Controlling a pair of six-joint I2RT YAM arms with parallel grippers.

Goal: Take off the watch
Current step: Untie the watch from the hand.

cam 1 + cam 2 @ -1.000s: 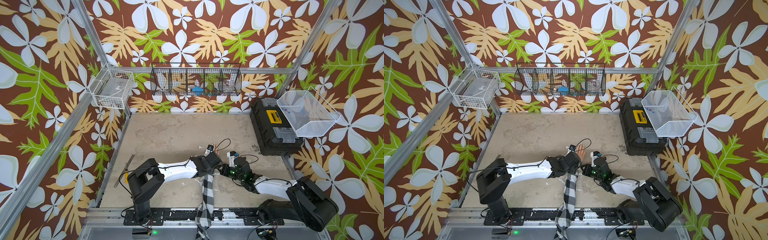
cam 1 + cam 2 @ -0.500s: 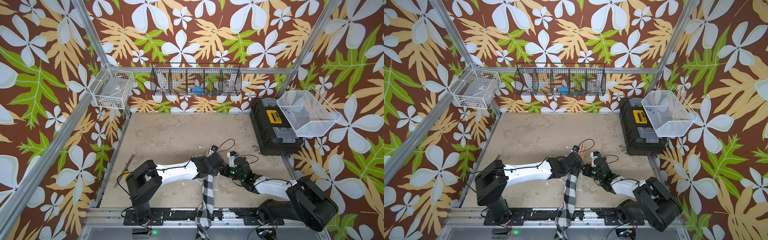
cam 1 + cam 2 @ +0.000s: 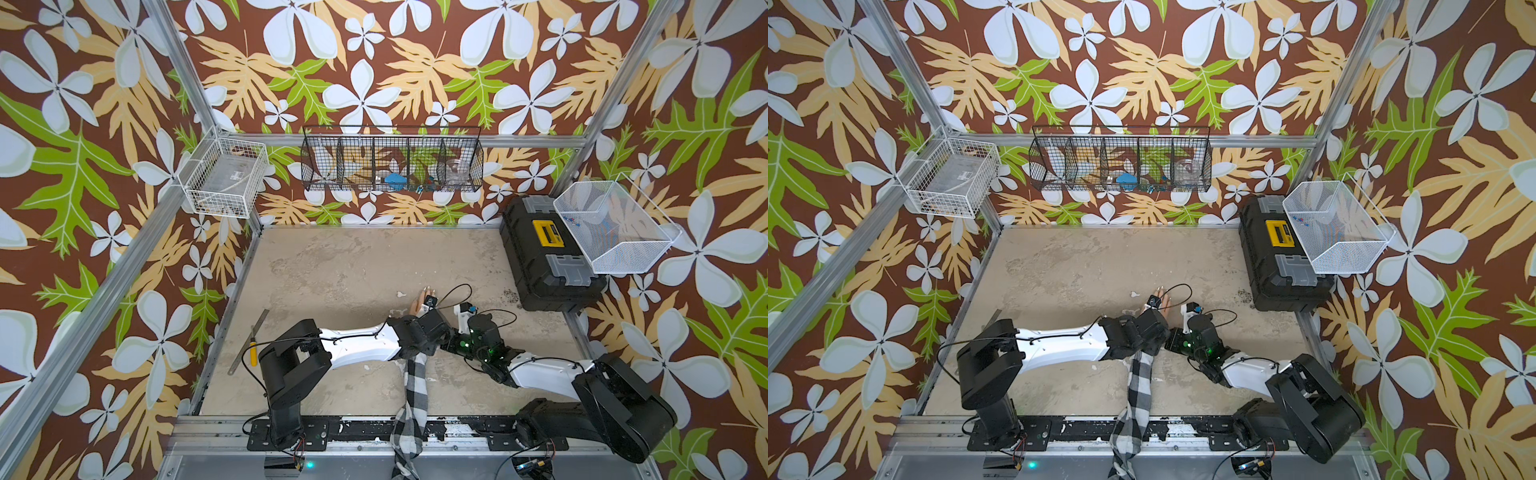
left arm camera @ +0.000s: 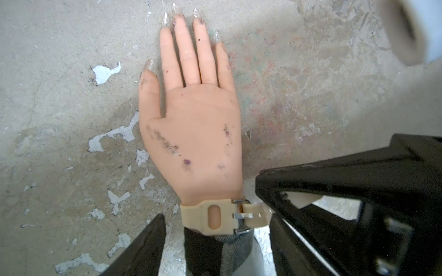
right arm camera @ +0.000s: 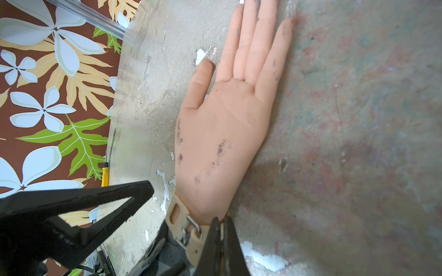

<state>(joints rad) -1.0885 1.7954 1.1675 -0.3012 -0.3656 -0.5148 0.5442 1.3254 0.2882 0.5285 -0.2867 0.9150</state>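
A mannequin hand point(image 4: 198, 124) lies flat on the table, its arm in a black-and-white checked sleeve point(image 3: 415, 386). The watch point(image 4: 215, 216) shows only as a beige strap with a metal buckle round the wrist; its face is hidden. My left gripper point(image 4: 216, 222) stands open astride the wrist, with a gap between one finger point(image 4: 150, 243) and the sleeve. My right gripper point(image 5: 221, 221) is shut on the strap's free end just past the buckle point(image 5: 193, 223). In both top views the two grippers meet over the wrist and hide the watch.
A metal ruler point(image 3: 249, 340) and a yellow-handled tool point(image 3: 252, 355) lie near the table's left edge. A black toolbox point(image 3: 544, 257) stands at the right, under a white mesh bin point(image 3: 615, 226). Wire baskets point(image 3: 392, 164) hang on the back wall.
My left gripper has edged slightly to the right over the wrist. The right gripper has stayed shut in the same place.
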